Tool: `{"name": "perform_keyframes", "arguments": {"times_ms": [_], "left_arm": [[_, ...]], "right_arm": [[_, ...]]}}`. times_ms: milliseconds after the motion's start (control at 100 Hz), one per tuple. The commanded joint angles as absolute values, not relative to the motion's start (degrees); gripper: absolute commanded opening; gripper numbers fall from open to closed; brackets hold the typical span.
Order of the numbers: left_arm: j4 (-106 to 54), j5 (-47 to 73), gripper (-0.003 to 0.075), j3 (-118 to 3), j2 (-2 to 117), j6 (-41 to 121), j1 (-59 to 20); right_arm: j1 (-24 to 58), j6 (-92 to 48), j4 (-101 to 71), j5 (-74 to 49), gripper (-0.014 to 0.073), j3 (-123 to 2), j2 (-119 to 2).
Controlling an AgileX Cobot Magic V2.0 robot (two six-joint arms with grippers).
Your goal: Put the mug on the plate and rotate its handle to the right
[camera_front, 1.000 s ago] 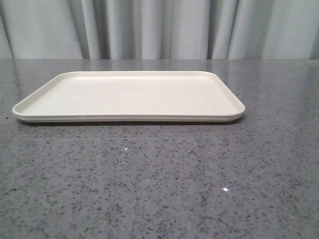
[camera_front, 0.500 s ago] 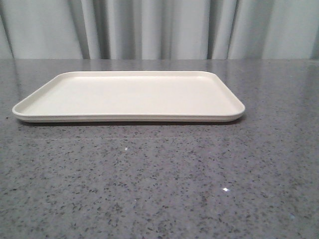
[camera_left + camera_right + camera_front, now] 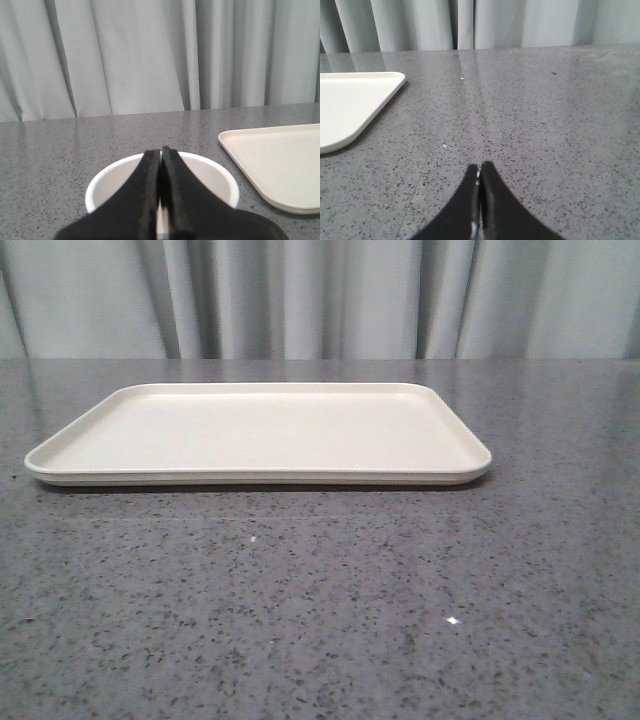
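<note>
White mug [image 3: 210,180] shows only below the closed left tool [image 3: 161,152]

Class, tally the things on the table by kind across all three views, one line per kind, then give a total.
Plate: 1
Mug: 1
Total: 2

The left pincer [image 3: 161,160] covers the near rim of the mug [image 3: 210,172], whose handle and lower body are out of sight. The plate [image 3: 280,165] is cut off at the left wrist view's edge.
</note>
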State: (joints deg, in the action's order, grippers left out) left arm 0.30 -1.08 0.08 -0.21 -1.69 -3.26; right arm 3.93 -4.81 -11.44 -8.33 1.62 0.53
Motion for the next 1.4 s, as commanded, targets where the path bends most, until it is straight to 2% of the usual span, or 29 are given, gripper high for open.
{"name": "perform_keyframes", "arguments": {"times_ms": [0,640,780,1120,1390], "left_arm": [[0.31,-5.86,-0.002,0.55,-1.95,-1.82,-2.91],[0.31,-5.86,-0.002,0.55,-1.95,-1.82,-2.91],[7.9,-5.97,-0.002,0.55,-1.95,1.65,-2.91],[7.93,-5.86,-0.002,0.55,-1.95,1.65,-2.91],[6.98,-14.52,-0.002,0.55,-1.95,0.0,-2.91]], "right_arm": [[3.7,-5.0,-10.92,-3.81,-0.012,1.57,0.54],[3.7,-5.0,-10.92,-3.81,-0.012,1.57,0.54],[3.7,-5.11,-10.92,-2.63,-0.012,1.57,0.54],[3.7,-5.11,-10.92,-2.01,-0.012,1.57,0.54],[3.7,-5.17,-10.92,-0.4,-0.012,1.57,0.54]]}}
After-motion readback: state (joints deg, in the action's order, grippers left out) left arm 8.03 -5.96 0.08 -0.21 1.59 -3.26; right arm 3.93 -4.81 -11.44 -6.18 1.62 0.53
